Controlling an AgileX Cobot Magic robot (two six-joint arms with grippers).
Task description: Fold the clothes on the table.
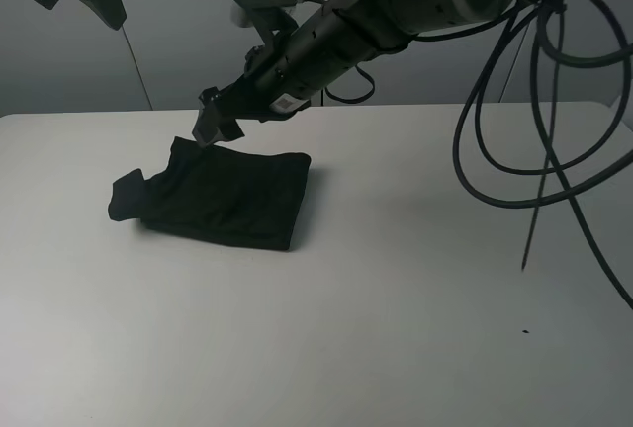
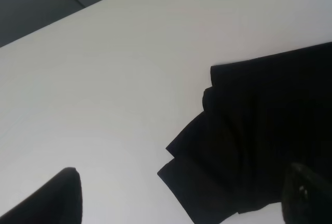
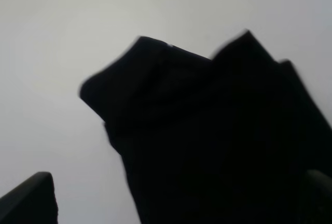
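The shirt (image 1: pixel 223 197) lies folded on the table (image 1: pixel 396 328), left of centre, long axis running left-right, a sleeve poking left. Both arms' jaws stand open, holding nothing; the right arm's (image 1: pixel 210 128) are moving well above the shirt's rear edge

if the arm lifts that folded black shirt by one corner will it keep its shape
Probably not. The black shirt lies in soft stacked layers, so it would likely droop and unfold. A sleeve flap already sticks out loose. Pushed, it would probably bunch on the smooth table.
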